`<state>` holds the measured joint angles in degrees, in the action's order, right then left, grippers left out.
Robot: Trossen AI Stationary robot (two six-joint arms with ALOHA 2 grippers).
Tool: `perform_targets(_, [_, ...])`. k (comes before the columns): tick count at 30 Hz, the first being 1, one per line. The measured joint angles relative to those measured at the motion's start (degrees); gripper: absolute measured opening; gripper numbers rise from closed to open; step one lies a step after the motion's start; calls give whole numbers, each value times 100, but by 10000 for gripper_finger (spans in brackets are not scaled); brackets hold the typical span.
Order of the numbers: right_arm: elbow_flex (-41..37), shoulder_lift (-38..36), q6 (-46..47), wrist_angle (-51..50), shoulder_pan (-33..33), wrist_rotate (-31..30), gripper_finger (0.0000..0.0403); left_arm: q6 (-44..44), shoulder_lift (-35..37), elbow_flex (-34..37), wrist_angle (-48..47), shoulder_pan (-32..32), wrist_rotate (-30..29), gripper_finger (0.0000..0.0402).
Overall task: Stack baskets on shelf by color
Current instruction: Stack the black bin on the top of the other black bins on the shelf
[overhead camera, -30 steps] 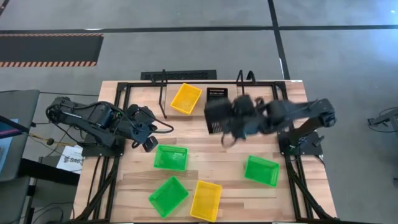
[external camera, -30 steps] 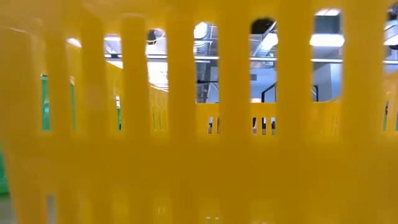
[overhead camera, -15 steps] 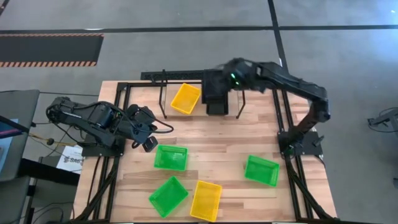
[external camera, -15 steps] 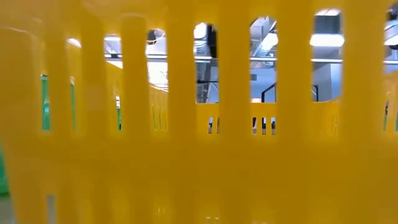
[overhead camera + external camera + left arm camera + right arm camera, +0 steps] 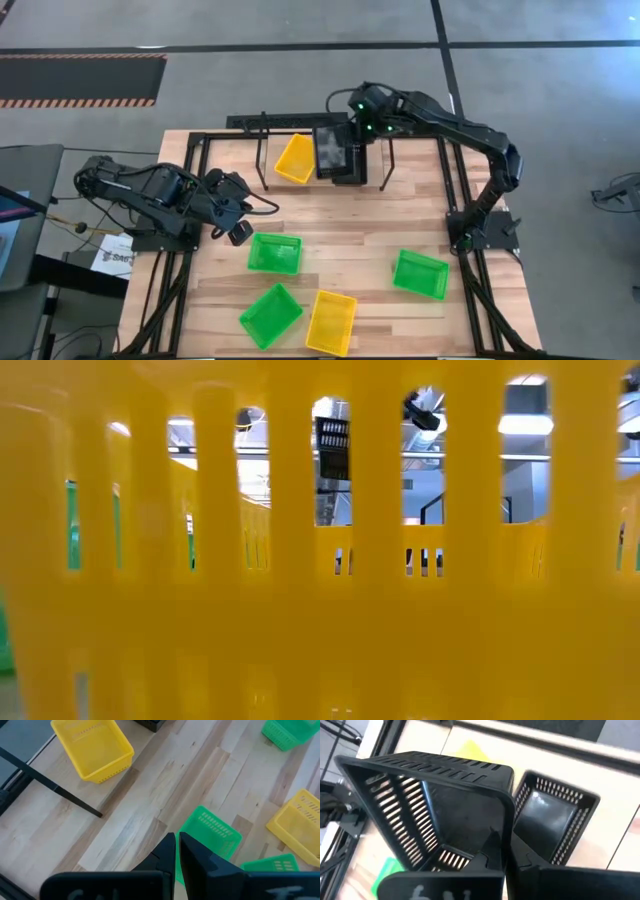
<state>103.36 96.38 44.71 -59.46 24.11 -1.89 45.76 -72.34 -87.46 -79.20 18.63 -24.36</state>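
Since a moment ago the right arm has swung from mid-table out to the far edge, carrying a black basket (image 5: 329, 151) with it. Nearest the front edge of the table (image 5: 370, 245) lie a yellow basket (image 5: 331, 322) and a green basket (image 5: 271, 315) side by side, with a second green basket (image 5: 275, 253) just beyond them and a third green basket (image 5: 420, 274) off toward the right side. At the left edge, the left claw (image 5: 238, 228) waits close to that second green basket, fingers pressed together and holding nothing. Farther back, another yellow basket (image 5: 298, 158) sits in the wire shelf (image 5: 262, 150). Beside it, the right claw (image 5: 350, 140) is pinched shut on the rim of the black basket, which hangs tilted over a second black basket (image 5: 554, 820) already resting on the shelf.
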Motion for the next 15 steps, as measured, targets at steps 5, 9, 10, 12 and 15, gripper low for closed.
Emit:
perform_targets(5, [-1112, -704, 304, 554, 42, 74, 2, -114, -2, 2, -1, 0, 6, 11])
perform_targets(9, [-2159, -1259, 682, 1539, 172, 480, 2, -116, -1, 2, -2, -2, 4, 11])
perform_targets(10, [-2381, -1383, 785, 1755, 208, 581, 2, -116, -2, 2, -2, 0, 4, 11])
perform_targets(12, [-2753, -1548, 884, 1980, 291, 731, 2, -116, -1, 2, -2, 0, 4, 11])
perform_targets(15, [-3045, -1612, 895, 1852, 413, 830, 2, -117, -2, 2, -4, 0, 4, 11])
